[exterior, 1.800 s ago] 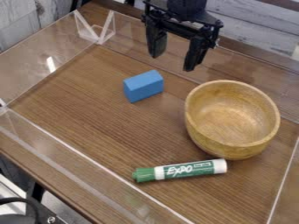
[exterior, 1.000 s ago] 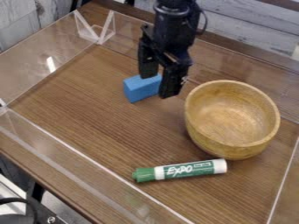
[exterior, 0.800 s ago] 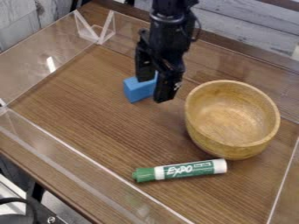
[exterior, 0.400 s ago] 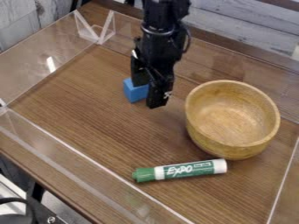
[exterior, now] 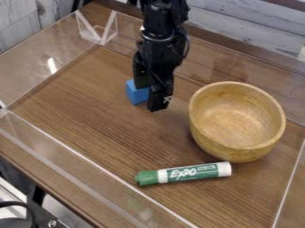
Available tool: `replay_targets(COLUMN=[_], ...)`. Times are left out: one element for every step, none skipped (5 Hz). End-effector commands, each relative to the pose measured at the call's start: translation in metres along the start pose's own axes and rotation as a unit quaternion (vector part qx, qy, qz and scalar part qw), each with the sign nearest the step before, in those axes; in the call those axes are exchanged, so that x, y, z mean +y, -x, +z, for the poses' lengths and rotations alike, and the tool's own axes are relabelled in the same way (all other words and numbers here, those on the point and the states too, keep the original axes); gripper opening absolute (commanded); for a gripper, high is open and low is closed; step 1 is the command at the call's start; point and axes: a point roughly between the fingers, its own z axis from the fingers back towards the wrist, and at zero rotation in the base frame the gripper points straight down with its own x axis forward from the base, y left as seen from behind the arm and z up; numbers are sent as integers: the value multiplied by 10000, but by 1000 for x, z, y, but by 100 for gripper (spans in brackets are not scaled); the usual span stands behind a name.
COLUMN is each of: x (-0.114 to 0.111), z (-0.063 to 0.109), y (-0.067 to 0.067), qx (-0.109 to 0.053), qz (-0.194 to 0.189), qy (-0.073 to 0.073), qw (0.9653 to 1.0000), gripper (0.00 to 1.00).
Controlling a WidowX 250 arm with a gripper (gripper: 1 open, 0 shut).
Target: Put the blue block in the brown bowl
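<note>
The blue block (exterior: 135,91) lies on the wooden table, left of the brown bowl (exterior: 237,119). My gripper (exterior: 148,87) points straight down over the block, jaws open, one black finger (exterior: 159,94) standing in front of it. Most of the block is hidden behind the fingers; only its left part shows. I cannot tell whether the fingers touch it. The bowl is empty and sits apart, to the right of the gripper.
A green-and-white Expo marker (exterior: 183,174) lies near the front, below the bowl. Clear acrylic walls (exterior: 48,142) ring the table. A clear folded stand (exterior: 95,28) sits at the back left.
The gripper came from above the back of the table down and to the left onto the blue block, staying open. The block, bowl and marker have not moved.
</note>
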Motion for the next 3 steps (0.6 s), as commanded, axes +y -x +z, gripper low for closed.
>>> replay_targets(x=[9,11,13], z=[4,1,-1], y=[-3,-4,-4], qx=[-207,-276,-340], qz=[13,4,-16], qy=[-158,-193,-241], qw=[9997,9994,9991], gripper=[100,100,100])
